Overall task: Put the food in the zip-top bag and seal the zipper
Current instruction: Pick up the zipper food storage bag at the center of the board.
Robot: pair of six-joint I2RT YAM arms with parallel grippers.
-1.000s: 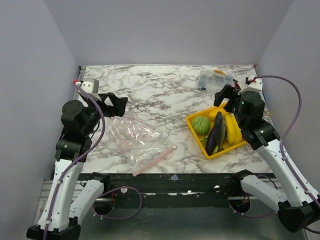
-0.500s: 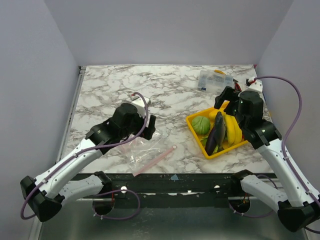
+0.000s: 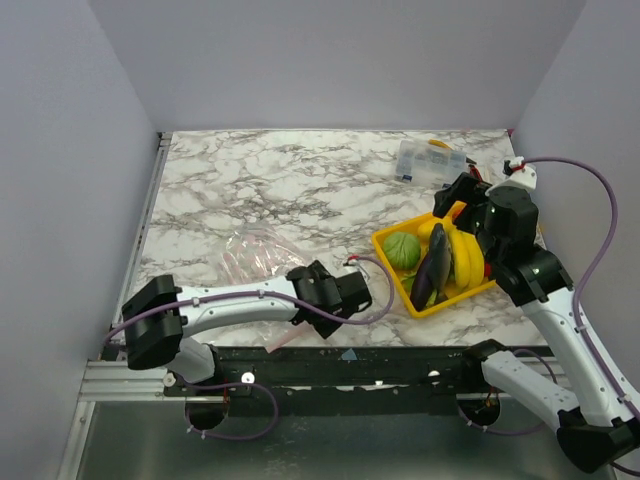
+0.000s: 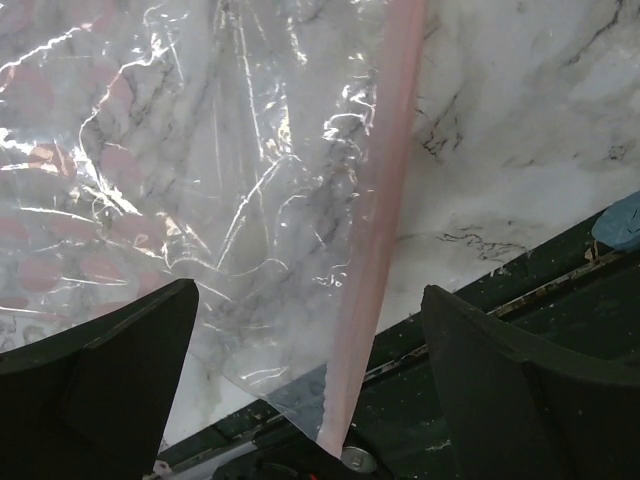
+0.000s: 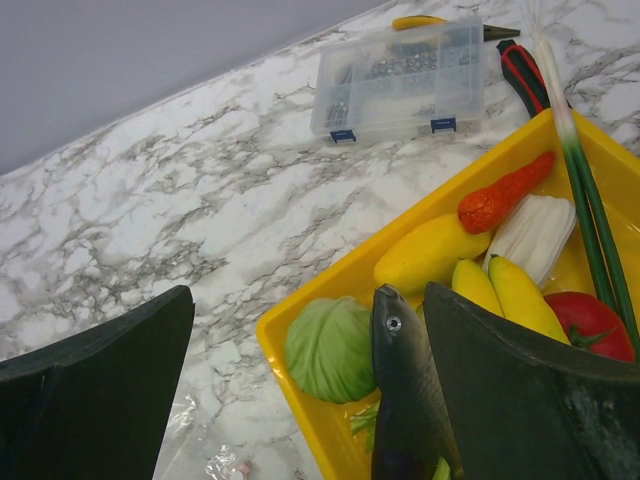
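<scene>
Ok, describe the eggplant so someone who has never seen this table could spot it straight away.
On the marble table, look to the yellow tray on the right side. The eggplant lies in it between the round green vegetable and the yellow bananas. It is the only long, dark purple piece there.

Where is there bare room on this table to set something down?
Bare marble spans the far left, between back wall and zip-top bag. A narrower strip runs between bag and yellow tray, beyond the left tool. Crowded: the right side, with tray and compartment box; the near edge, under the left arm.
</scene>
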